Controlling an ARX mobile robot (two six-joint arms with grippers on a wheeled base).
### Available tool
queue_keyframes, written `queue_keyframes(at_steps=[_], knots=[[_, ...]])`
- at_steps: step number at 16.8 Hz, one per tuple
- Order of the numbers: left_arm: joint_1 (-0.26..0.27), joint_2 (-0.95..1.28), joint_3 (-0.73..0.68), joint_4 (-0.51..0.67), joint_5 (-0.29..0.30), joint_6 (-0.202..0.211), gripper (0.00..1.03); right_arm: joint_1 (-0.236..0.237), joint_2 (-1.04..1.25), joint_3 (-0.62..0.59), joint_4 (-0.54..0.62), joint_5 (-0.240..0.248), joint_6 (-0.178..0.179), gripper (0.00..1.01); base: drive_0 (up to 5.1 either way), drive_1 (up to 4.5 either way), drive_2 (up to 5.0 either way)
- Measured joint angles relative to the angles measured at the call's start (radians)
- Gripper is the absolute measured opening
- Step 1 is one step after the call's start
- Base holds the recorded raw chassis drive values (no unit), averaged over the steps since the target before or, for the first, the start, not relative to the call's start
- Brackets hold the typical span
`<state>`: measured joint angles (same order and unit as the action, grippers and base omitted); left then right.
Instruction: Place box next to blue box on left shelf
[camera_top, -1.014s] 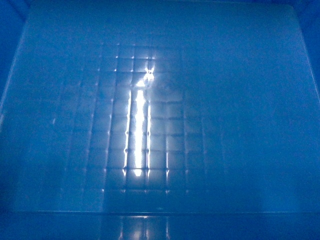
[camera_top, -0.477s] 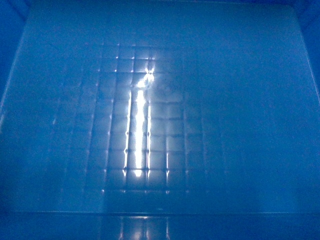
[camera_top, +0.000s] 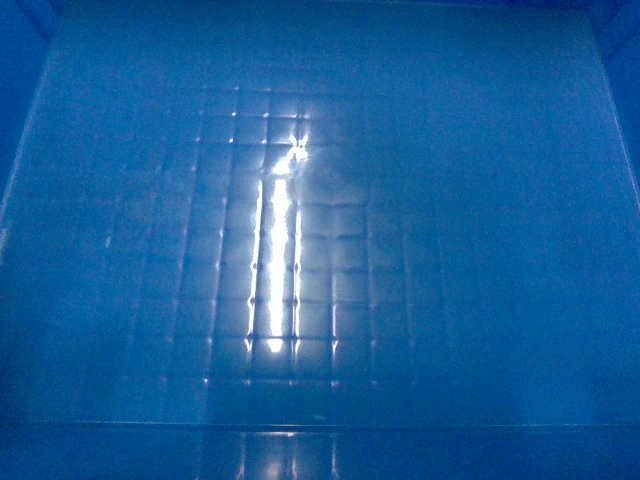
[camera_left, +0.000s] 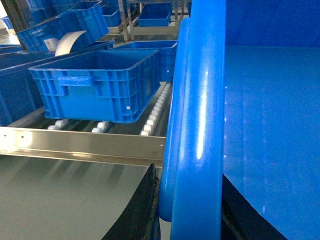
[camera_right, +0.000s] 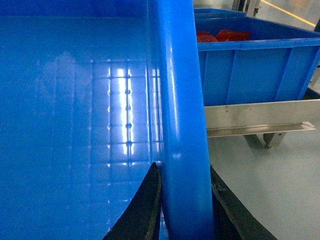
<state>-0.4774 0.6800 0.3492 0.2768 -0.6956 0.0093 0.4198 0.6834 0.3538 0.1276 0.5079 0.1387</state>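
The large bright-blue plastic crate (camera_top: 420, 150) filled the head view; the left gripper (camera_left: 187, 210) and right gripper (camera_right: 182, 210) each clamped a rim at frame bottom.

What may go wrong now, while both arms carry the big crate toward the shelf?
1. The head view shows only the crate floor, so the shelf is unseen ahead.
2. Each gripper's jaws pinch only the rim; the left gripper or right gripper might slip.
3. The carried crate may bump the shelf crate or the rail.
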Motion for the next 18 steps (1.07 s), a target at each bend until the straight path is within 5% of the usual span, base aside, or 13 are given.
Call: queue_keyframes(at_steps=[9,18], knots=[[0.0,0.0,0.0,0.0,0.0,0.0,0.2,0.0,0.0,0.0,0.0,0.0,0.0,0.17,0.0,0.0,0.0],[0.0,-0.001,0.0,0.0,0.0,0.0,0.2,0.0,-0.003,0.0,0.0,0.0,0.0,0.17,0.1,4.28,-4.2]])
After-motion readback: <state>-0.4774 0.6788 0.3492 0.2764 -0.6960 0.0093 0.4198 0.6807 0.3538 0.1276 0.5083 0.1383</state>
